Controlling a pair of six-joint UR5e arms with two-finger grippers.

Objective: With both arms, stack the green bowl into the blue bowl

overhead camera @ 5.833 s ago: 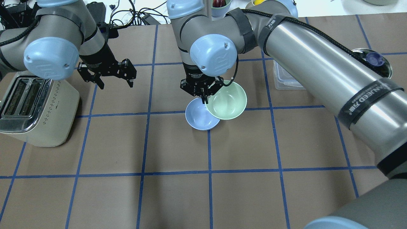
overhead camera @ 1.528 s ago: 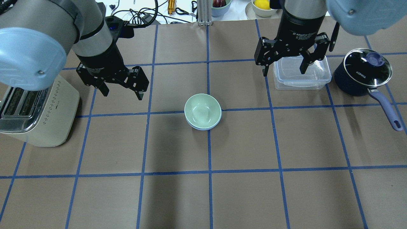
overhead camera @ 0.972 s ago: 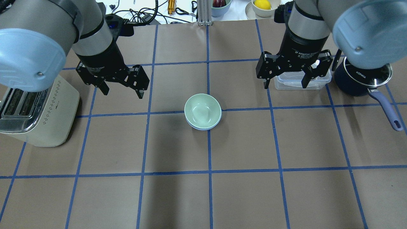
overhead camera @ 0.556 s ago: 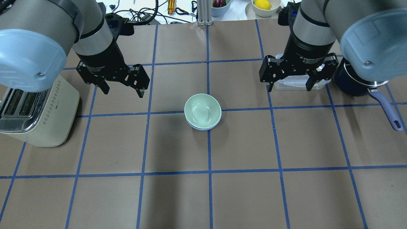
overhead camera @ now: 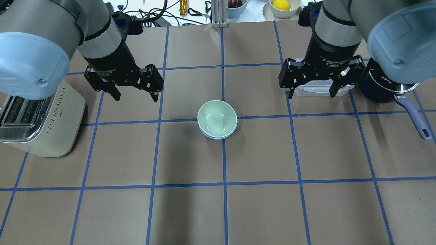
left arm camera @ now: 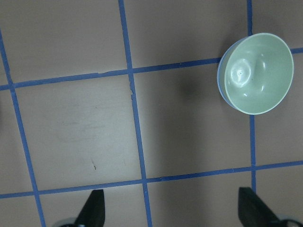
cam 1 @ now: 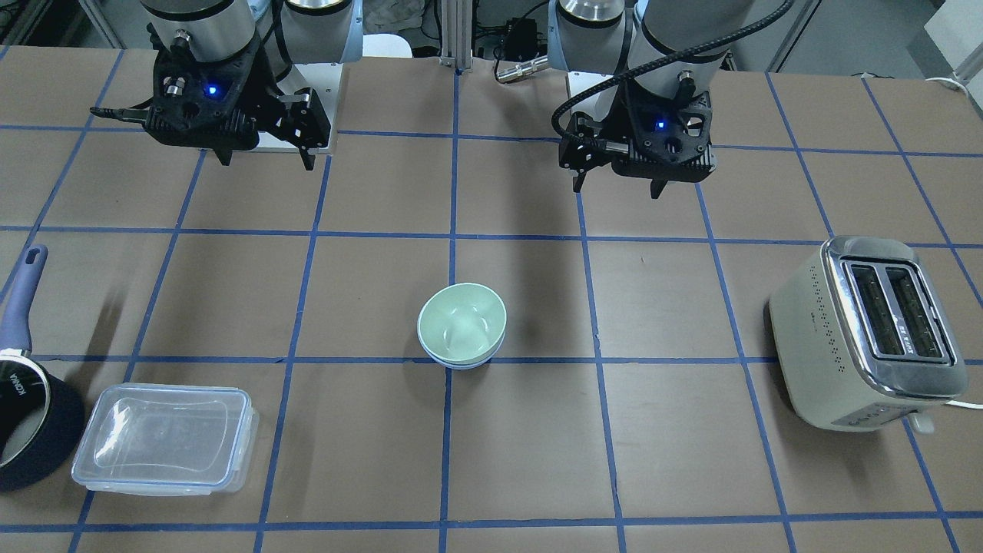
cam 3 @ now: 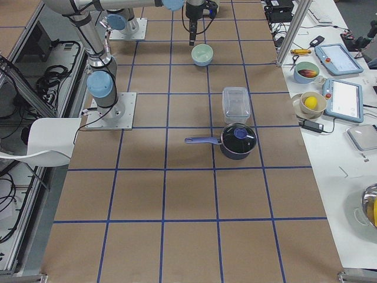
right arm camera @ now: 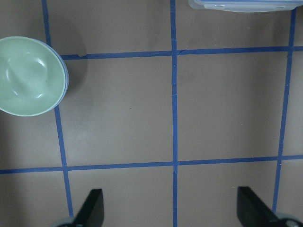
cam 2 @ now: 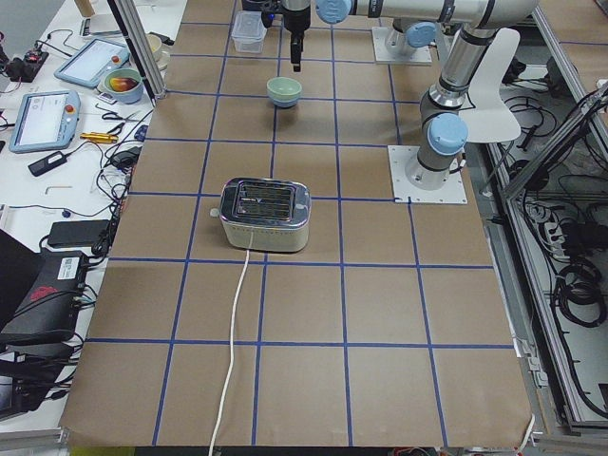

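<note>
Shifted a touch toward the table's middle since a moment ago: left gripper [overhead camera: 136, 98], hanging above the brown mat near the toaster [overhead camera: 51, 126], wrist pointing down, fingers spread wide around nothing. Barely budged: right gripper [overhead camera: 311, 94], likewise raised and pointing down, fingers apart and empty, over the clear container [cam 1: 165, 438]. Unchanged between both, well apart from either: green bowl [overhead camera: 217, 118], nested upright in the blue bowl [overhead camera: 218, 137] on a tape crossing. Mostly hidden, that blue bowl, only a thin rim sliver peeking out. Partly covered by the right arm in the overhead view: container and pot [overhead camera: 374, 93].
</note>
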